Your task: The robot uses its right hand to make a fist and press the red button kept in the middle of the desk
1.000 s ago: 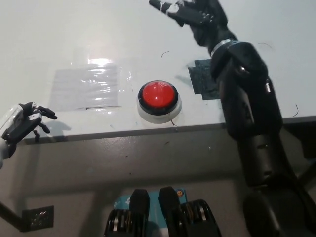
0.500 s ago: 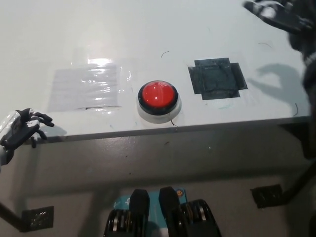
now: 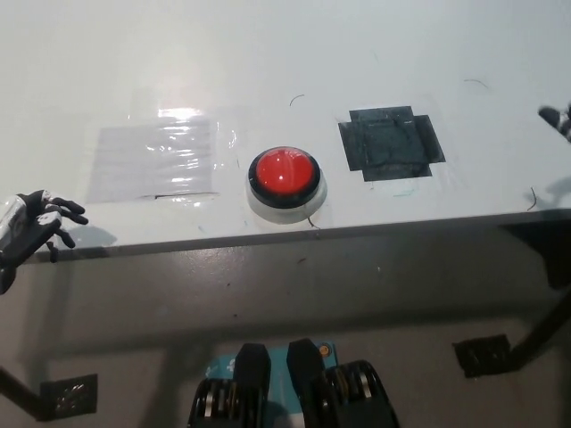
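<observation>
White and pale grey is most of what I see: the desk (image 3: pixel 268 80) runs wide and bare, its front edge cutting across just below the middle of the view. At about nine o'clock, low at the far left, the left hand (image 3: pixel 27 230) rests at that front edge, fingers loosely spread and holding nothing. Moving right, a clear tape patch (image 3: pixel 156 159) shines on the surface, then the red button (image 3: pixel 285 175) sits near the centre of the desk, close to the front edge, standing proud on its white base and untouched. Just beyond it toward three o'clock lies a black tape patch (image 3: pixel 390 144).

The big change is on the right. A second ago the black arm reached far over the desk above the button; half a second ago it had swung to the upper right; now only a sliver of the right hand (image 3: pixel 560 118) shows at the picture's edge near three o'clock, and I cannot tell whether it is clenched. I judge the hand is withdrawing, so no press is under way. The room all around the button is open for an approach from the right.
</observation>
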Controlling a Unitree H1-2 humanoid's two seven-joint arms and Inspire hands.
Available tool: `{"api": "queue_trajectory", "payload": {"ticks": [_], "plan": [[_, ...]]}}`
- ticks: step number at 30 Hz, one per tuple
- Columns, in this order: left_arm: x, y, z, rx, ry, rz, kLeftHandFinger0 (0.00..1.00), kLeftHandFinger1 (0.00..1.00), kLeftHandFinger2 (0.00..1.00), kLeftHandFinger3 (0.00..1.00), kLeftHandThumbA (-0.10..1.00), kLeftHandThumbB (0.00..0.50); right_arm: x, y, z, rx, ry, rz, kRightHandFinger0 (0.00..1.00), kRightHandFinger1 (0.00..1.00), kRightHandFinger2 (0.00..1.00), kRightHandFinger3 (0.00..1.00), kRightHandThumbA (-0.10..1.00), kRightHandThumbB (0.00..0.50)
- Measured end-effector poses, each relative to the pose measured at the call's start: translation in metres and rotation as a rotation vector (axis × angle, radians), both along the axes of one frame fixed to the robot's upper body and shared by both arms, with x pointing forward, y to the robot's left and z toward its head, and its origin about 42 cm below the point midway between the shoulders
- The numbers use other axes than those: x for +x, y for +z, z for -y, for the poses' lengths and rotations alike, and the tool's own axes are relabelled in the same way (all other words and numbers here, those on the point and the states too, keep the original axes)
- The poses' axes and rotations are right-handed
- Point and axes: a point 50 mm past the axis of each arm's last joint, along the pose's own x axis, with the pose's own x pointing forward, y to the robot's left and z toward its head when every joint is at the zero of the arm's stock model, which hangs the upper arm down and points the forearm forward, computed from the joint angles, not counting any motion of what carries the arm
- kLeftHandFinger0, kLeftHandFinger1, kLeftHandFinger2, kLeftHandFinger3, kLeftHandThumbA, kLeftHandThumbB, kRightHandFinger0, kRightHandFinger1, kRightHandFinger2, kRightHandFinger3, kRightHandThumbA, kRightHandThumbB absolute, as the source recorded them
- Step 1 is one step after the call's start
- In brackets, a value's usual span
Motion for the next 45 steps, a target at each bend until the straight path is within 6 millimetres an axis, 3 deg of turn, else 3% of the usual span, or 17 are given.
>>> {"api": "queue_trajectory", "payload": {"ticks": [3, 5, 12, 14, 16, 20, 23, 27, 34, 45], "plan": [[0.0, 0.001, -0.001, 0.0, 0.002, 0.003, 0.2, 0.32, 0.47, 0.6, 0.5, 0.0, -0.008, -0.015, 0.005, 0.01, -0.014, -0.035, 0.1, 0.25, 0.24, 0.32, 1.0, 0.252], [0.0, 0.001, -0.001, -0.001, 0.002, 0.003, 0.19, 0.32, 0.46, 0.6, 0.5, 0.0, -0.011, -0.021, 0.005, 0.017, -0.018, -0.046, 0.23, 0.27, 0.23, 0.3, 1.0, 0.224], [0.0, 0.001, -0.001, -0.002, 0.004, 0.005, 0.17, 0.31, 0.45, 0.58, 0.51, 0.0, -0.024, -0.042, 0.008, 0.038, -0.041, -0.09, 0.27, 0.31, 0.25, 0.27, 1.0, 0.191], [0.0, 0.001, -0.001, -0.002, 0.003, 0.005, 0.17, 0.3, 0.44, 0.58, 0.5, 0.0, -0.026, -0.046, 0.008, 0.044, -0.05, -0.098, 0.24, 0.3, 0.26, 0.29, 1.0, 0.18], [0.0, 0.002, -0.001, -0.002, 0.003, 0.006, 0.16, 0.3, 0.43, 0.58, 0.5, 0.0, -0.026, -0.048, 0.009, 0.051, -0.06, -0.1, 0.14, 0.26, 0.25, 0.29, 1.0, 0.205], [0.0, 0.002, -0.001, -0.002, 0.003, 0.006, 0.18, 0.3, 0.44, 0.59, 0.51, 0.0, -0.026, -0.05, 0.01, 0.042, -0.071, -0.103, 0.11, 0.24, 0.21, 0.27, 1.0, 0.198], [0.0, 0.001, -0.001, -0.003, 0.003, 0.006, 0.17, 0.29, 0.43, 0.58, 0.51, 0.0, -0.026, -0.051, 0.01, 0.033, -0.077, -0.107, 0.13, 0.23, 0.19, 0.25, 1.0, 0.22], [0.0, 0.001, 0.001, -0.005, 0.001, 0.007, 0.15, 0.29, 0.43, 0.57, 0.5, 0.0, -0.026, -0.051, 0.011, 0.02, -0.085, -0.11, 0.05, 0.19, 0.18, 0.25, 1.0, 0.207], [-0.001, 0.001, 0.0, -0.006, 0.001, 0.007, 0.18, 0.3, 0.43, 0.57, 0.5, 0.0, -0.026, -0.051, 0.011, 0.017, -0.091, -0.112, 0.09, 0.19, 0.18, 0.26, 1.0, 0.181], [-0.001, 0.0, 0.001, -0.008, 0.0, 0.006, 0.18, 0.3, 0.44, 0.58, 0.5, 0.0, -0.026, -0.05, 0.014, 0.007, -0.095, -0.112, 0.05, 0.16, 0.15, 0.26, 1.0, 0.196]]}}
